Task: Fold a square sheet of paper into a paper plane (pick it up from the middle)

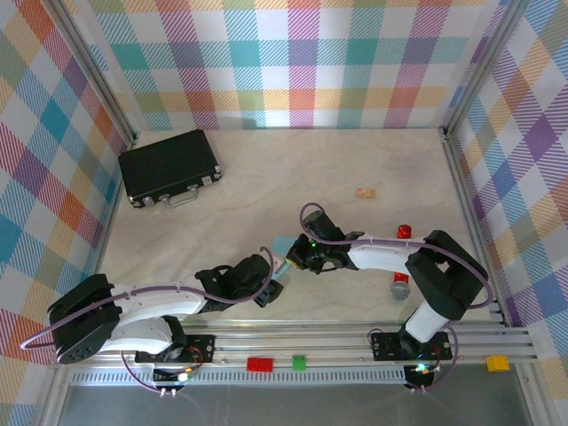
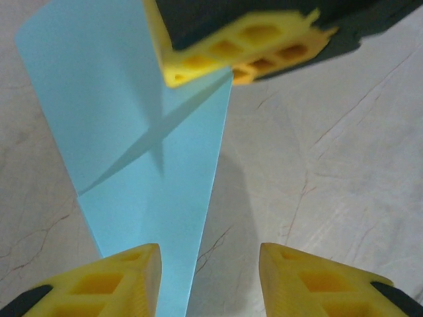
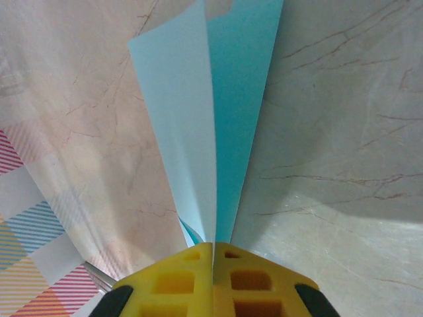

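Note:
The light turquoise paper plane (image 2: 152, 172), a slim folded dart with a diagonal crease and layered wings, hangs above the table. My right gripper (image 3: 213, 249) is shut on its centre fold, and the two wings (image 3: 198, 119) spread away from the fingers. Seen from the left wrist, those right fingers (image 2: 244, 43) pinch the top of the paper. My left gripper (image 2: 210, 281) stands open just below, with the paper's narrow end against its left finger (image 2: 115, 281) and not clamped. From the top, both grippers meet at the paper (image 1: 281, 251) in the front middle of the table.
A black case (image 1: 170, 167) lies at the back left. A small tan scrap (image 1: 366, 192) sits mid-right. A red-tipped marker (image 1: 403, 232) lies partly under the right arm. Coloured bricks (image 1: 260, 363) sit on the front rail.

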`<state>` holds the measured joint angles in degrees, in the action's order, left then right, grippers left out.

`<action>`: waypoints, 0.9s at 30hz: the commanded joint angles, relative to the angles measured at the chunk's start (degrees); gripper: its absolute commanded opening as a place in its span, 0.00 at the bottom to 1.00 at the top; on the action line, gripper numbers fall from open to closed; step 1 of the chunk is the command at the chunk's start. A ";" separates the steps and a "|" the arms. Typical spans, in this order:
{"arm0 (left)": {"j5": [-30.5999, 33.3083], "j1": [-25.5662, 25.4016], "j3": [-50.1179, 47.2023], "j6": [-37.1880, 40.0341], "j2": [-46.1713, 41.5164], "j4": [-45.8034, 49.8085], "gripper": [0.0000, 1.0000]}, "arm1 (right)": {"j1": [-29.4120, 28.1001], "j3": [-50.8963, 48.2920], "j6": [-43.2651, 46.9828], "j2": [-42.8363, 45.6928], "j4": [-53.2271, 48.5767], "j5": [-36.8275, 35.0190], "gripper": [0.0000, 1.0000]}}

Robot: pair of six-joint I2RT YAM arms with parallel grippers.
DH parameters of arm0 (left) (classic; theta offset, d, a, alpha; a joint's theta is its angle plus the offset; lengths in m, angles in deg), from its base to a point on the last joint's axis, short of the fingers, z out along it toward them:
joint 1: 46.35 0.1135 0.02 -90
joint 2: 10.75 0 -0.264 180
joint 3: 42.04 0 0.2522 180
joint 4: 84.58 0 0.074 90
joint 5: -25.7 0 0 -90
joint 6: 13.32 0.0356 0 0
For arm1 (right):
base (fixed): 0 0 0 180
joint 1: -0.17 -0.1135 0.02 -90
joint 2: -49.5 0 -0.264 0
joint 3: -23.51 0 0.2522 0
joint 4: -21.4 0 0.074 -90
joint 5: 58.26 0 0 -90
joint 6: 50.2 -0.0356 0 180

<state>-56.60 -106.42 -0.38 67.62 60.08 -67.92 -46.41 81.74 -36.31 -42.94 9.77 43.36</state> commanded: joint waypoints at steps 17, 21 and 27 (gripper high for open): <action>9.66 -3.35 5.20 3.08 9.68 4.51 0.39 | -0.26 -1.13 -1.40 1.90 1.86 -0.19 0.00; 10.35 -3.95 4.58 3.61 7.39 4.11 0.41 | -0.26 -1.30 -1.28 2.61 1.60 -0.58 0.00; 12.53 -4.00 3.86 4.27 6.67 3.73 0.41 | -0.17 -2.22 -1.36 3.83 1.14 -1.14 0.00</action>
<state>-46.39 -109.85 3.80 70.66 67.53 -64.91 -46.41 80.69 -37.36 -40.45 11.08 42.90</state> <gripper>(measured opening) 0.410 0.059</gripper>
